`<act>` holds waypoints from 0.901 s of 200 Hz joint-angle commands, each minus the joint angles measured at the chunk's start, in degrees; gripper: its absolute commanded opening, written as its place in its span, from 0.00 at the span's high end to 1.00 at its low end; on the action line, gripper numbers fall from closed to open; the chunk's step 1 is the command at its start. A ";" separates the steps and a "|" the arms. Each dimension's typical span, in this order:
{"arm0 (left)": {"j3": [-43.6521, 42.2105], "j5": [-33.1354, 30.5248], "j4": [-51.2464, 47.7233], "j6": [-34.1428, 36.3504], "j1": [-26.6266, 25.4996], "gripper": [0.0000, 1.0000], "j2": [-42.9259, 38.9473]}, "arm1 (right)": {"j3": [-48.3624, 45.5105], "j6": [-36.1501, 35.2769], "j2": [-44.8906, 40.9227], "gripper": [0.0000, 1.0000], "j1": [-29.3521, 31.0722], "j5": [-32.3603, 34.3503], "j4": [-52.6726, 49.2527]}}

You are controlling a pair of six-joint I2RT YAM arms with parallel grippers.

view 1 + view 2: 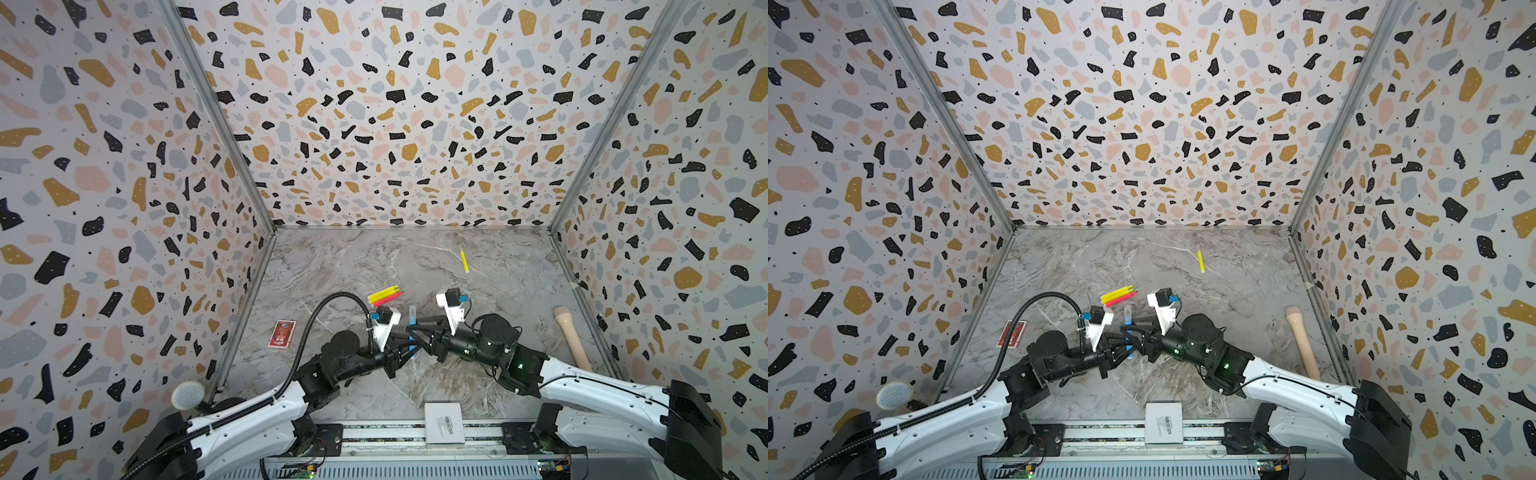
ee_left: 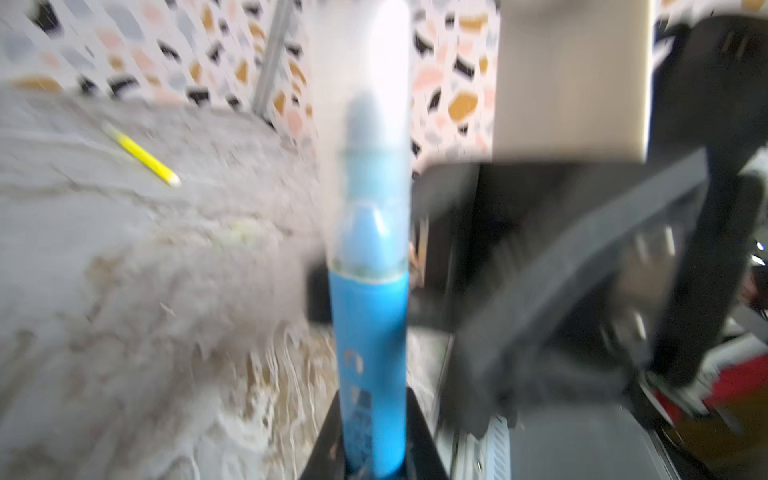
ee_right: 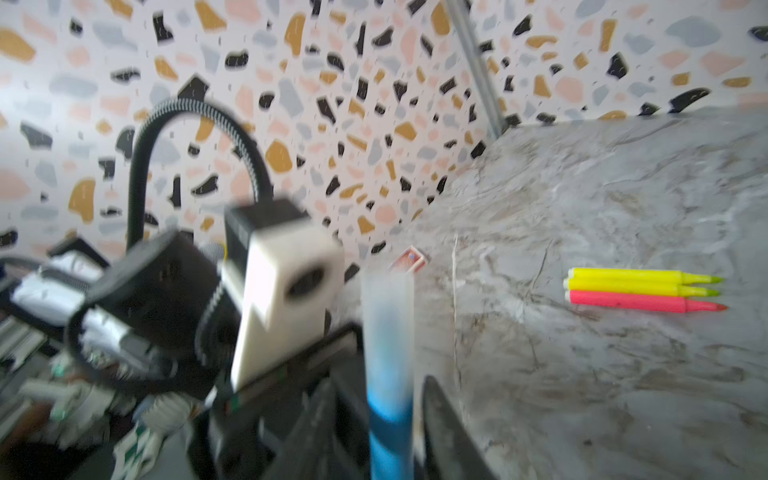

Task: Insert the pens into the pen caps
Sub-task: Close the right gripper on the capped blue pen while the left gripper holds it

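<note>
My left gripper [image 1: 406, 352] is shut tight on the end of the blue pen [image 2: 370, 374]. The pen sticks out from it with a cloudy clear cap [image 2: 365, 124] over its tip. My right gripper [image 1: 415, 332] sits open a little around the same pen. Just past both grippers lie two yellow pens [image 3: 623, 280] and a pink pen [image 3: 627, 301], side by side. The counter [image 1: 353, 266] is grey marble and the walls [image 1: 395, 104] are speckled.
</note>
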 commanded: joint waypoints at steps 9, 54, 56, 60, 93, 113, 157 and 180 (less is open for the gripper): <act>0.81 2.23 14.74 -1.01 0.85 1.00 0.34 | 6.44 -5.48 -6.75 0.45 -4.44 -8.16 -11.55; 0.23 5.70 15.74 -1.38 0.78 1.00 -1.21 | 9.15 -8.81 -11.71 0.42 -13.54 -14.89 -18.59; 0.23 5.81 15.69 -1.44 0.78 1.00 -1.25 | 9.10 -8.79 -11.69 0.42 -13.75 -15.18 -18.61; 0.25 6.12 15.74 -1.38 0.76 1.00 -1.25 | 8.96 -8.78 -11.72 0.42 -14.20 -15.88 -18.76; 0.73 8.02 15.78 -1.42 0.73 1.00 -0.77 | 8.65 -9.46 -10.24 0.46 -14.99 -22.84 -16.06; 0.99 8.72 16.62 -1.76 0.76 1.00 -0.26 | 9.49 -10.25 -7.50 0.47 -14.99 -30.29 -13.12; 1.16 9.34 17.25 -2.08 0.43 1.00 0.19 | 12.89 -11.87 -1.94 0.51 -14.99 -34.31 -12.53; 0.99 9.36 17.10 -2.04 0.26 1.00 0.36 | 13.89 -11.74 -0.13 0.55 -14.90 -36.30 -11.57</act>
